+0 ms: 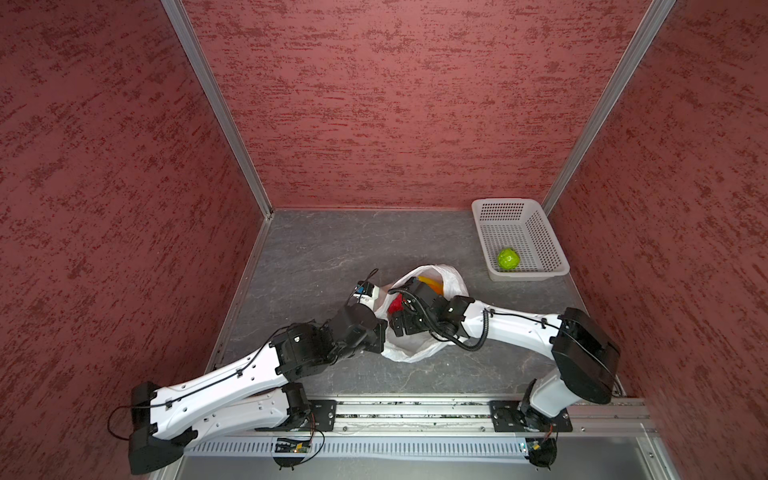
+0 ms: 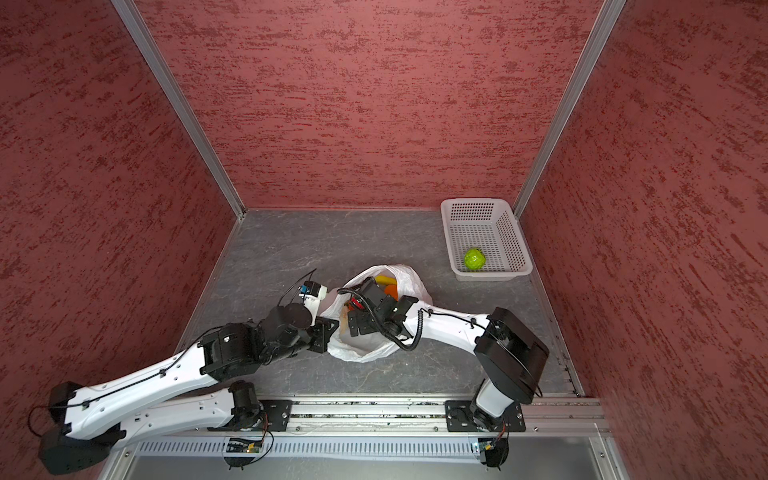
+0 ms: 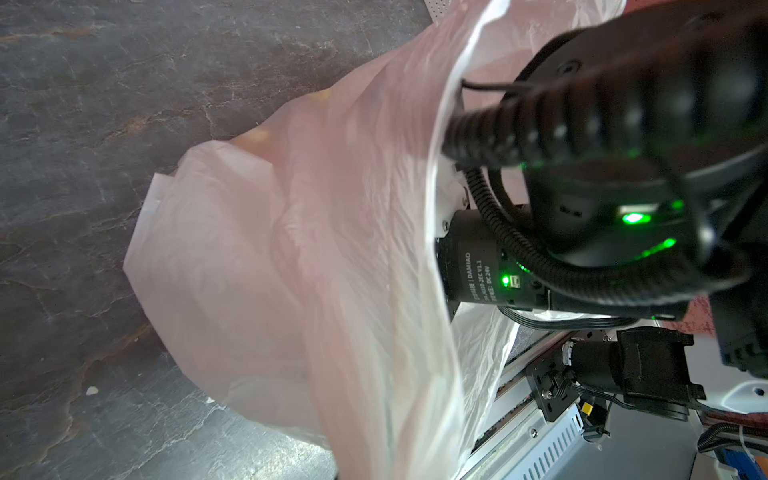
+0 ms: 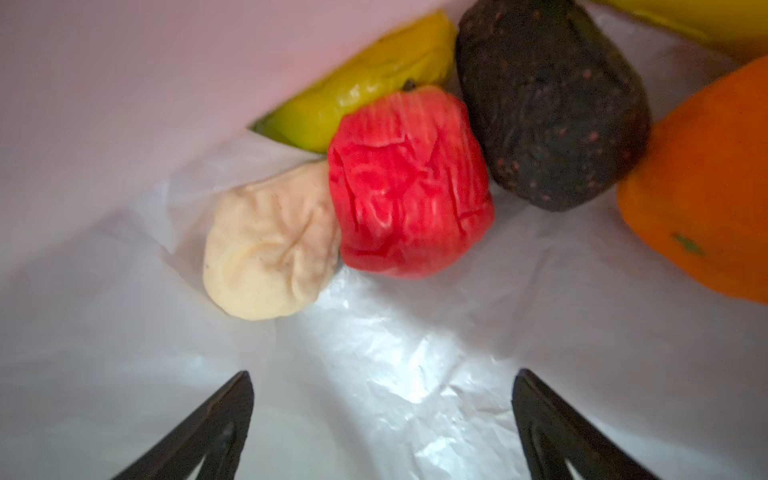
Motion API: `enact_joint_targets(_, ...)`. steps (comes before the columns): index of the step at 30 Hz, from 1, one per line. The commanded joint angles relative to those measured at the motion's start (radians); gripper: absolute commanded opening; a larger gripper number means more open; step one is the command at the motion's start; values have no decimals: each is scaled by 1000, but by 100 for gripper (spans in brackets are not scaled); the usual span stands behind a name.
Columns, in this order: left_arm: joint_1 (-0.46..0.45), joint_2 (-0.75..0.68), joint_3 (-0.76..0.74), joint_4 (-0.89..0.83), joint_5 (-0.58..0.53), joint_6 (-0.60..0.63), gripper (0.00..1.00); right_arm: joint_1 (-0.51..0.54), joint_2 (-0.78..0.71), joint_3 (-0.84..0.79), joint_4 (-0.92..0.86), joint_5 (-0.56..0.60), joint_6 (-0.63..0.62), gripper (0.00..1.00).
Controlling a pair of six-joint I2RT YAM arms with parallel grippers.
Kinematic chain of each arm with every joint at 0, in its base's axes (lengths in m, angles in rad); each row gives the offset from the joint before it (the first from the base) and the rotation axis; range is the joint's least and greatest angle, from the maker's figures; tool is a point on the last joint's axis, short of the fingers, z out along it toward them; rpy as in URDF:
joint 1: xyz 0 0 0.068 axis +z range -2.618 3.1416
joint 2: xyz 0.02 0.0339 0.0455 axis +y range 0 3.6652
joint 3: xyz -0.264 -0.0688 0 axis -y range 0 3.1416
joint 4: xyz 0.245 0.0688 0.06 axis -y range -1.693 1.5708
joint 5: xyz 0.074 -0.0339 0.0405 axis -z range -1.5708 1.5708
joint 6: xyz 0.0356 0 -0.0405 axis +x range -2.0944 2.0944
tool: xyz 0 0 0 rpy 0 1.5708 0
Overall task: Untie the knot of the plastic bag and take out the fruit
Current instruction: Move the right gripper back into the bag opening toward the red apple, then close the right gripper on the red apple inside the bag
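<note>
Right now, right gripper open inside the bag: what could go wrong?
1. Open right gripper over thin plastic bag film: closing could snag the film.
2. The red apple sits against pale fruit and avocado: a grab may shove them.
3. The left gripper seems to hold only the bag's rim: it could slip.

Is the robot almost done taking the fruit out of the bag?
Just started. Done: bag open, no knot showing, green apple in the basket. In hand: left gripper seems to pinch the bag's rim; right gripper, open and empty, is inside it. Left: red apple, pale fruit, avocado, orange, mango, banana, all in the bag.
</note>
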Motion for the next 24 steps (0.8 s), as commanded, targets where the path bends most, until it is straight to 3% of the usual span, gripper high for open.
enact_joint_targets(1,-6,0,-3,-24,-10,-5,0,-16,-3,-6,106,46,110,98)
enact_joint_targets(9,1,25,9,23,-24,7,0,-46,67,10,177,43,217,98)
enact_joint_targets(24,97,69,48,151,27,65,0,-47,179,22,308,95,215,98)
